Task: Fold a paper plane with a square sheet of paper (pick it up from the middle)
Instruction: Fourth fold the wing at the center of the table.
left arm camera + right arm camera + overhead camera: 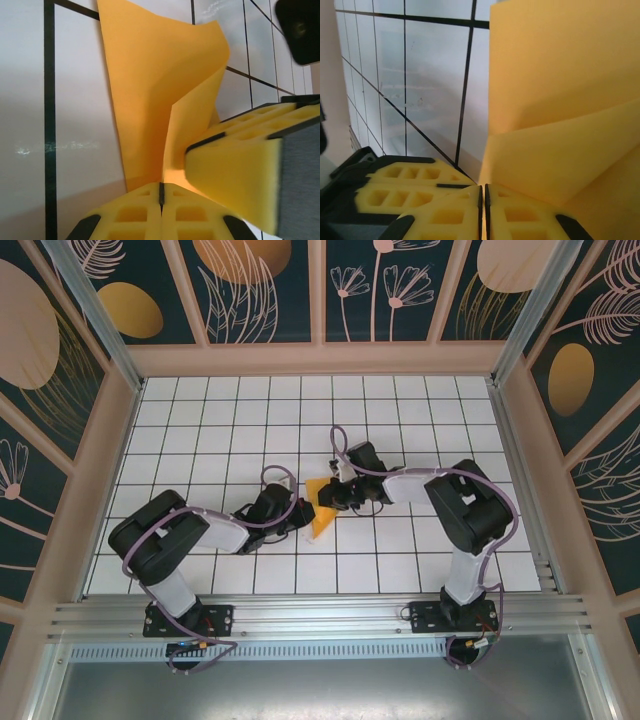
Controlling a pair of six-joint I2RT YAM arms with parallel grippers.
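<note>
The white-tiled worktop has dark grid lines across it. The left arm and right arm both reach inward from the near edge and meet near the worktop's middle.

Between them is the paper, orange-yellow and partly folded. It lies mostly on the tiles, with a folded part raised. In the left wrist view it lies as a long sheet with a sharp crease running up from its base and one flap curling over at the top. In the right wrist view two layers overlap, the nearer one slanting across the one behind.

The left claw is at the paper's left side and the right claw at its upper right, just beside each other. The left claw's jaws are pressed together, pinching the paper's lower edge at the seam. The right claw's jaws are slightly open at the paper's edge, with a narrow gap between the pads.
</note>
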